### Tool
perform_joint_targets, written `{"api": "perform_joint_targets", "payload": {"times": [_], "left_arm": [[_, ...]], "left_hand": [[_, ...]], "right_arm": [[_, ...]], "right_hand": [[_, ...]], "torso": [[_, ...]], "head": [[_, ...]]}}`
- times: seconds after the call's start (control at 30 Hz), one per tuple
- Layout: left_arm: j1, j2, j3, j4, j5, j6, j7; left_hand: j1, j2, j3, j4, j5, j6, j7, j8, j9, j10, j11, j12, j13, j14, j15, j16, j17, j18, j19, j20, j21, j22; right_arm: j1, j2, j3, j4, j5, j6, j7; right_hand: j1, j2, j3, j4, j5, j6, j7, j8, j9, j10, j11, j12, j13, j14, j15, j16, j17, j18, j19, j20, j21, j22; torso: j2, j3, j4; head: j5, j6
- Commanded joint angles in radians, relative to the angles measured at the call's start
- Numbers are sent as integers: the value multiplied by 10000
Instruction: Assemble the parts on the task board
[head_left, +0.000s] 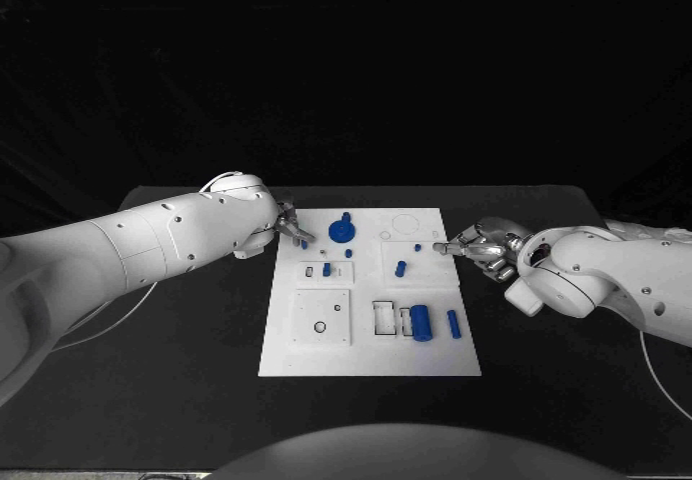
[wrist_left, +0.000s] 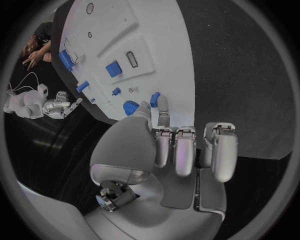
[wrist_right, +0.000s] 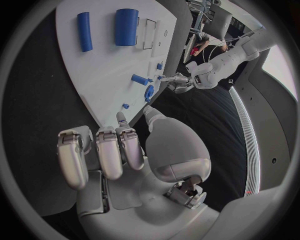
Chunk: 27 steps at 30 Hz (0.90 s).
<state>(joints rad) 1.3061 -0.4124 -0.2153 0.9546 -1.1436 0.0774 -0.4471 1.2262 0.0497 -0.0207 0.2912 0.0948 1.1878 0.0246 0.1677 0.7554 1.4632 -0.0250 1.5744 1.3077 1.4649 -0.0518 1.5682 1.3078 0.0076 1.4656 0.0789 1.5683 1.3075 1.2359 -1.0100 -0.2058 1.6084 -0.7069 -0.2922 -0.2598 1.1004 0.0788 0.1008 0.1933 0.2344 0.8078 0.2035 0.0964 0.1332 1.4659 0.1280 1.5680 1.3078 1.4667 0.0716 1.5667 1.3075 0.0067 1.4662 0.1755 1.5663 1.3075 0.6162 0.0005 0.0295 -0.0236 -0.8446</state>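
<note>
The task board (head_left: 369, 345) lies flat in the middle of the black worktop (head_left: 173, 370), between the two hands.

Left hand (head_left: 289, 228): positioned at the far left corner of the board. In the left wrist view, the left hand (wrist_left: 181, 145) has most fingers curled in toward the palm, while the thumb and one finger extend forward and pinch a small blue part (wrist_left: 155, 99) at their tips. The same small blue part (head_left: 306, 242) appears in the head view just over the board's left edge. Directly beyond the fingertips stands a round blue part (head_left: 340, 230) with a short stem, close to but apart from the held piece.

Right hand (head_left: 483, 248): positioned at the board's right edge, opposite the left hand. In the right wrist view, the right hand (wrist_right: 119, 150) has its fingers curled downward side by side, with one fingertip and the thumb reaching toward the board edge. Whether anything is held between them cannot be told. A small blue peg (head_left: 438, 246) sits just beside the fingertips.

Nearer the robot than either hand, a large blue cylinder (head_left: 421, 322) and a slim blue bar (head_left: 453, 322) lie side by side on the board.
</note>
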Motion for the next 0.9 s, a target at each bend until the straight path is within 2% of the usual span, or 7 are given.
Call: {"api": "perform_joint_targets", "payload": {"times": [0.03,0.17,0.3,0.6,0.7,0.9], "left_arm": [[0,47,3,-21,73,77,111],[-2,60,3,-37,96,76,124],[-3,72,3,-53,183,97,154],[-8,99,3,-76,302,108,230],[-11,103,3,-79,336,106,261],[-15,87,3,-65,361,26,355]], "left_hand": [[76,-5,56,5,68,-38,-29,-29,-1,1076,-70,-36,2631,1059,-38,26,2630,-76,1052,-38,24,2633],[147,54,115,4,75,-50,-29,-51,-5,1076,-69,-36,2631,1059,-31,26,2630,-76,1052,-39,24,2633],[508,156,359,-13,95,-60,-50,-97,-2,1076,-88,-36,2631,1059,-20,26,2630,-76,1052,-33,24,2633],[1105,170,767,-35,136,-64,-62,-153,21,1076,-99,-36,2631,1059,-25,26,2630,-76,1052,-3,24,2633],[1553,93,1069,-98,594,-88,-68,-184,39,1076,-106,-36,2631,1059,-54,26,2630,-76,1052,35,24,2633],[1965,-149,1376,-116,826,-77,-60,-199,78,1076,-98,-36,2631,1059,-112,26,2630,-76,1052,119,24,2633]], "right_arm": [[-6,-4,-1,16,-40,102,-4],[-6,-8,-1,17,-40,100,-8],[-6,-13,-1,18,-40,100,-13],[-6,-11,-1,9,-40,99,-13],[-6,-9,-1,5,-40,101,-14],[-6,-6,-1,-7,-40,100,-10]], "right_hand": [[3,129,-17,21,49,-44,48,35,8,1049,97,28,2630,1041,51,41,2633,-67,1046,55,45,2633],[3,129,-17,21,49,-44,48,35,8,1049,97,28,2630,1041,51,41,2633,-67,1046,55,45,2633],[3,129,-17,21,49,-44,48,35,8,1049,97,28,2630,1041,51,41,2633,-67,1046,55,45,2633],[3,129,-17,21,49,-44,48,35,8,1049,97,28,2630,1041,51,41,2633,-67,1046,55,45,2633],[3,129,-17,21,49,-44,48,35,8,1049,97,28,2630,1041,51,41,2633,-67,1046,55,45,2633],[3,129,-17,21,49,-44,48,35,8,1049,97,28,2630,1041,51,41,2633,-67,1046,55,45,2633]], "torso": [[-2,3,-4],[-5,4,-12],[0,4,-4],[-7,7,0],[-2,8,7],[-8,10,3]], "head": [[-9,-6],[-21,-8],[-37,-22],[-37,-15],[-51,-2],[-46,4]]}}
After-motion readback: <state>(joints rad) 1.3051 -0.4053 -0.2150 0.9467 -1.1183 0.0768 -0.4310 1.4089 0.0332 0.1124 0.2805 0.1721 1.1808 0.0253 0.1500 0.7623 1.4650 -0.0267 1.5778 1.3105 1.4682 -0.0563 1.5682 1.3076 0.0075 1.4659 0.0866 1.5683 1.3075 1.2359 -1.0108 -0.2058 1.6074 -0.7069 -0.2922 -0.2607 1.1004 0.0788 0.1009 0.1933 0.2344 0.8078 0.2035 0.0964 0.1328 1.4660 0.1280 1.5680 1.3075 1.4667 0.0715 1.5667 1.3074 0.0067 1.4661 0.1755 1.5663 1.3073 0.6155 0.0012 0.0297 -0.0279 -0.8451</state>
